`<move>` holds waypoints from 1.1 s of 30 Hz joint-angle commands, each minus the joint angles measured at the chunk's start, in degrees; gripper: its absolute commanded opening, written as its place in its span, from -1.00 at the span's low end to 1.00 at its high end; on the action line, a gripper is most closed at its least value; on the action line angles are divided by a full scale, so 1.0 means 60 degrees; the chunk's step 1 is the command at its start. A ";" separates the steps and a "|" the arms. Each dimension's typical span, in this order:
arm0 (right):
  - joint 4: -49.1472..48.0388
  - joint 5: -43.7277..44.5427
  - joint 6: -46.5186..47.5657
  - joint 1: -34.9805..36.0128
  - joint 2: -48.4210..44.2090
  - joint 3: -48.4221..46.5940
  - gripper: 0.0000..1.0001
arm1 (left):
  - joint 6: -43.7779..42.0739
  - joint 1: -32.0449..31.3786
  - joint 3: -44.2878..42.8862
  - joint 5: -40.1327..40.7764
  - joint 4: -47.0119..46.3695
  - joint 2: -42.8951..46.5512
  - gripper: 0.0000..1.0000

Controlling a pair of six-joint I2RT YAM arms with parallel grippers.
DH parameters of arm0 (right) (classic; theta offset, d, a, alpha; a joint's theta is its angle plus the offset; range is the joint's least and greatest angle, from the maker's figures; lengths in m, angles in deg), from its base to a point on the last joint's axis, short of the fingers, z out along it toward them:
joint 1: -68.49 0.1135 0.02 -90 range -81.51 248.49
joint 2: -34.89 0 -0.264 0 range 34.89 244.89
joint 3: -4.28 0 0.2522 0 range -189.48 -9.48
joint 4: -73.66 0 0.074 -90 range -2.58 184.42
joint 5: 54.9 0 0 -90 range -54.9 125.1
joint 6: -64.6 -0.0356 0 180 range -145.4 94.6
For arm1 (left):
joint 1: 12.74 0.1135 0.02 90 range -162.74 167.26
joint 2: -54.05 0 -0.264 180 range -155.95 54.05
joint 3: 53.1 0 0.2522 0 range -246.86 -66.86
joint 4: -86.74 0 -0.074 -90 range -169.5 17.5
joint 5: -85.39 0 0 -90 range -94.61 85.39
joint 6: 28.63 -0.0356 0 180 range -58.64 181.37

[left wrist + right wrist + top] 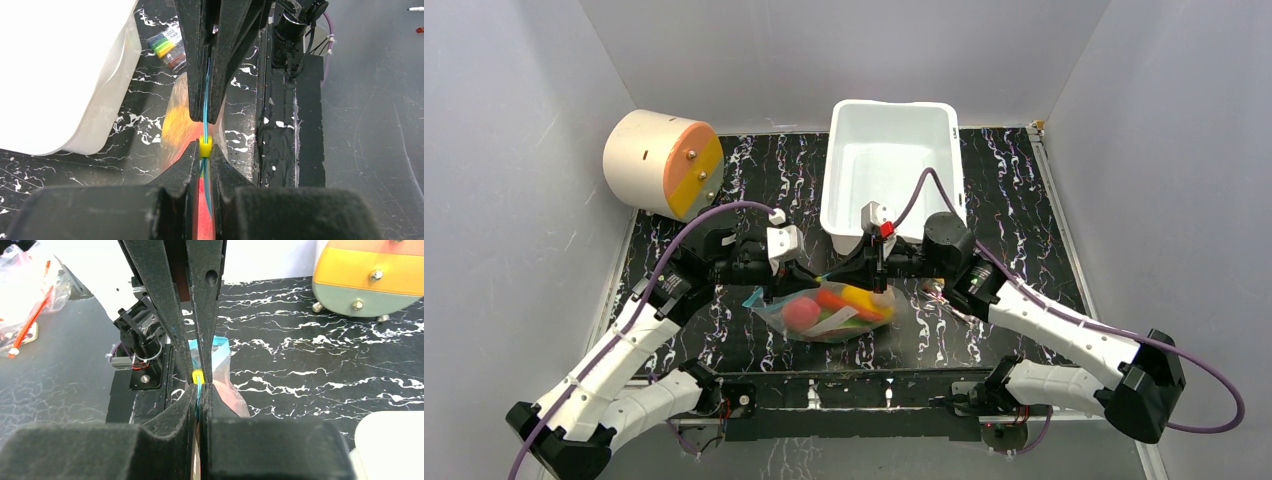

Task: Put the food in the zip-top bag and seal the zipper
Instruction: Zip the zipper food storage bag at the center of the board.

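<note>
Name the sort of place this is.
Probably a lab robot cell: plain grey walls box in a black marbled table, with the left arm and right arm bolted at its near edge.

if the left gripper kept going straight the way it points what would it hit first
The left gripper would first meet the yellow slider on the zipper, right at its fingertips; just beyond sits the right gripper, clamped on the same strip. Depth between them is unclear.
</note>
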 commanded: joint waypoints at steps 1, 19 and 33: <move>-0.0397 0.1028 0.0356 -0.0044 -0.0745 -0.0143 -1.00 | -0.0223 0.0018 -0.0311 0.0066 0.0540 0.0091 -1.00; 0.0044 0.2458 0.0796 -0.0157 -0.2217 0.0573 -1.00 | -0.0392 0.0019 -0.0336 0.1451 0.1613 0.0736 -1.00; 0.0825 0.4931 0.0462 -0.0181 -0.3604 0.1183 -1.00 | -0.1410 0.0010 -0.0804 0.2690 0.3660 0.1047 -1.00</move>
